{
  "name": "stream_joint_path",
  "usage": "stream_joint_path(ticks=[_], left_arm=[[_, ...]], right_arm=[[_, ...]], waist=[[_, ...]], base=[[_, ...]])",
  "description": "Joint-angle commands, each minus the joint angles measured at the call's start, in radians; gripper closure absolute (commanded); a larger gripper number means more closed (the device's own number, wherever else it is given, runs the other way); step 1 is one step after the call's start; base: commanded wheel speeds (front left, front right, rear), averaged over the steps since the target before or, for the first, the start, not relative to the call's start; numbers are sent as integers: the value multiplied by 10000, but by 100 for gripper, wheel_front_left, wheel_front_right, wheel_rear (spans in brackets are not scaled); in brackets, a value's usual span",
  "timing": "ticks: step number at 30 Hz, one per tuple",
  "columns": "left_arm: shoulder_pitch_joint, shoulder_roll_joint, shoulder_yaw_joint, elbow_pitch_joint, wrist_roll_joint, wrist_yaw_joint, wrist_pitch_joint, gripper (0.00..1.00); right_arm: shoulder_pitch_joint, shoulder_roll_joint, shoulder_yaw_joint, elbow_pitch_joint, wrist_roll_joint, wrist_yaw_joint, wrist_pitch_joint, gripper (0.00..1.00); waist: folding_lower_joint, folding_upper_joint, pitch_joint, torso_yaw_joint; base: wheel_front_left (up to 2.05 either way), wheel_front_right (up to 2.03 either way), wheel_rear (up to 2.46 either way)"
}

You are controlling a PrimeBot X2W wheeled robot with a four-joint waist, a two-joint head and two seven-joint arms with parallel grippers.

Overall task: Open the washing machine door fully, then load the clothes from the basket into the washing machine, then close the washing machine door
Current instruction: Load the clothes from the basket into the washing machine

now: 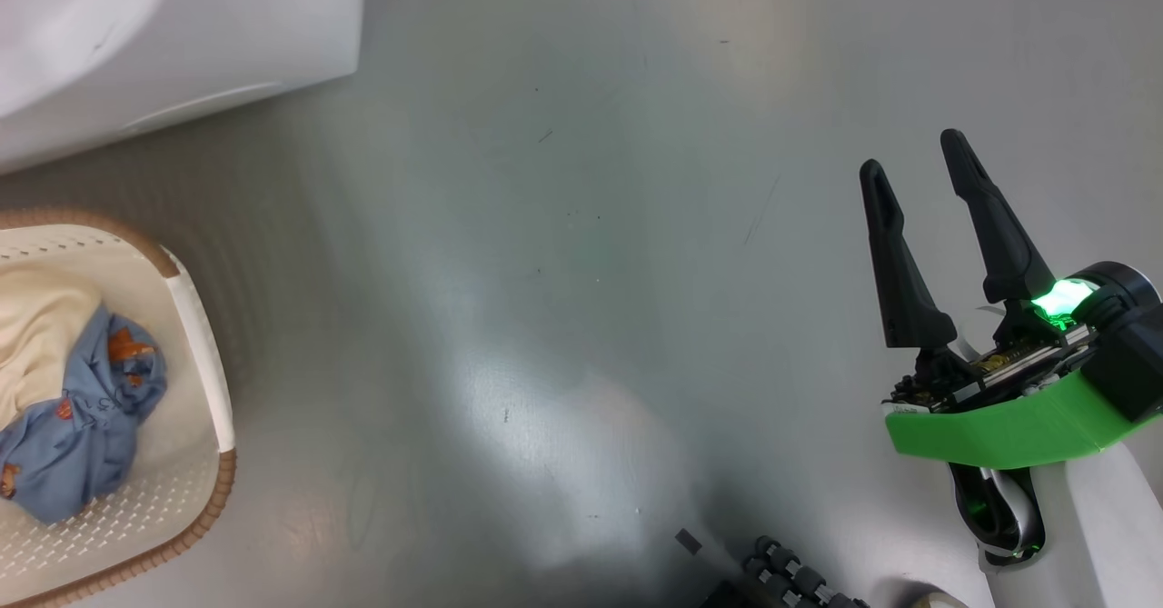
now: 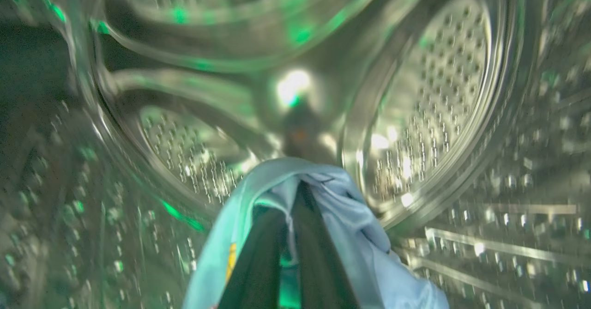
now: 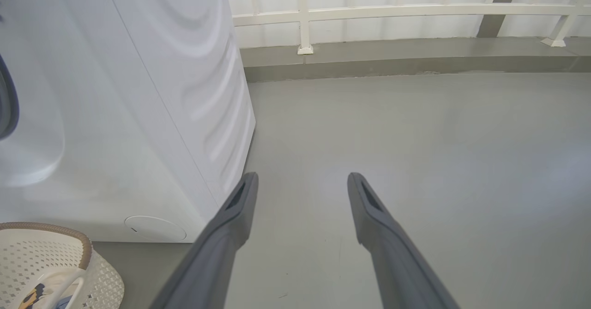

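As right tool point(image 1: 911, 152) gapes, left tool point(image 2: 295, 200) pinches clothes point(image 2: 355, 221).

Grey floor point(image 3: 415, 129), white railing point(image 3: 397, 11)

The right gripper point(image 1: 912, 152) sits at the lower right of the head view. Its two long dark fingers are spread apart and angled up and slightly left, above a green wrist cover point(image 1: 999, 431) and a pale forearm point(image 1: 1104, 526). The left gripper point(image 2: 291, 207) has its fingers nearly together, pinching the clothes point(image 2: 355, 221) that drape over them.
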Motion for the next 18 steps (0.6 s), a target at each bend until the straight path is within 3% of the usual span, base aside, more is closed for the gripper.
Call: stream_joint_path(ticks=[1,5,6,7,8,9,10,18], left_arm=[[336,452,102,-34,-137,0,442,100],[474,424,97,-62,-371,39,1154,100],[485,420,87,-88,-413,44,1293,88],[504,418,58,-131,-436,32,1401,58],[521,404,50,-185,-462,42,1448,39],[566,359,41,-194,-539,35,1589,25],[615,321,27,-224,-599,33,1711,1],[1440,7,-31,-540,-948,149,2059,0]], right_arm=[[88,-106,196,-187,65,16,-46,0],[46,-121,224,-170,87,16,-46,0],[34,-125,230,-163,95,16,-46,0],[23,-132,234,-155,101,16,-46,0],[15,-140,230,-148,104,16,-46,0],[10,-146,225,-136,104,16,-46,0],[7,-152,219,-127,101,16,-46,0],[73,-205,109,-151,54,16,-46,0]], waist=[[-1,0,20,34],[-1,0,62,53],[-1,0,61,58],[-1,0,58,68],[-1,0,54,84],[-1,0,39,101],[-1,0,25,121],[-1,0,-162,404]], base=[[0,0,0],[0,0,0],[0,0,0],[0,0,0],[0,0,0],[0,0,0],[0,0,0],[0,0,0]])
